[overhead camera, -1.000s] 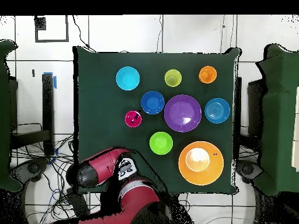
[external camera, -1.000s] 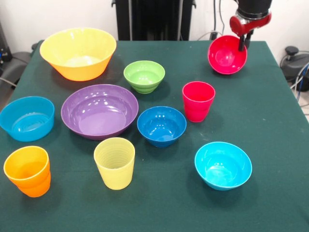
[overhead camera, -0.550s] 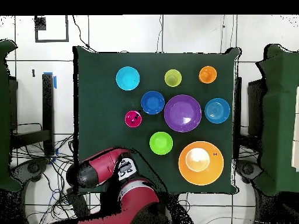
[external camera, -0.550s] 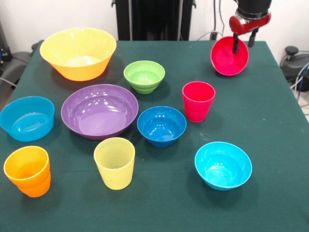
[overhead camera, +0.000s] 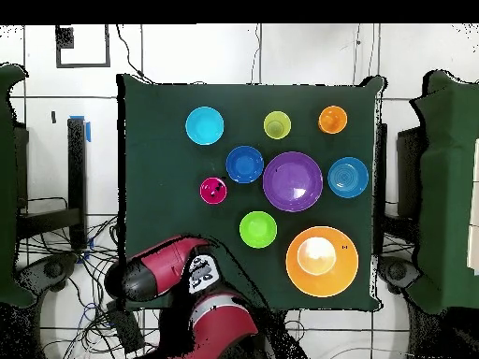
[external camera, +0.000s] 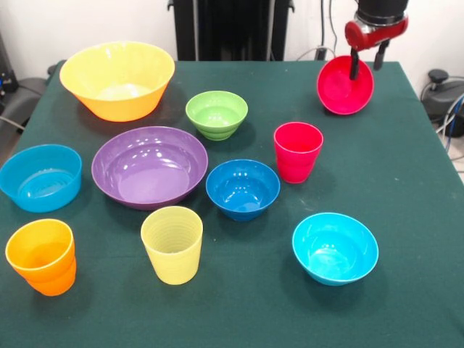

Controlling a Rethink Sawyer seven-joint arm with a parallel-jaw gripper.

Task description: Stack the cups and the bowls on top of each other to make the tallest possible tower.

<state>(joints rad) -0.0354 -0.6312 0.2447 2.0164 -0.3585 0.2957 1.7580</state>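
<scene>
I'm looking across the green table (external camera: 406, 181), where the large yellow-orange bowl (external camera: 117, 78) is sitting at the far left, with the wide purple bowl (external camera: 149, 166) nearer and the light blue straight-sided bowl (external camera: 40, 177) left of that. The cyan bowl (external camera: 335, 248) is resting near right, the dark blue bowl (external camera: 243, 188) in the middle, the lime green bowl (external camera: 217, 114) beyond it. At the far right, my gripper (external camera: 365, 59) is open at the rim of the red bowl (external camera: 344, 87), which is resting tipped against the fingers, its opening facing me. The red cup (external camera: 298, 151) is standing upright just right of the dark blue bowl, the pale yellow cup (external camera: 172, 243) and orange cup (external camera: 42, 256) along the near left.
</scene>
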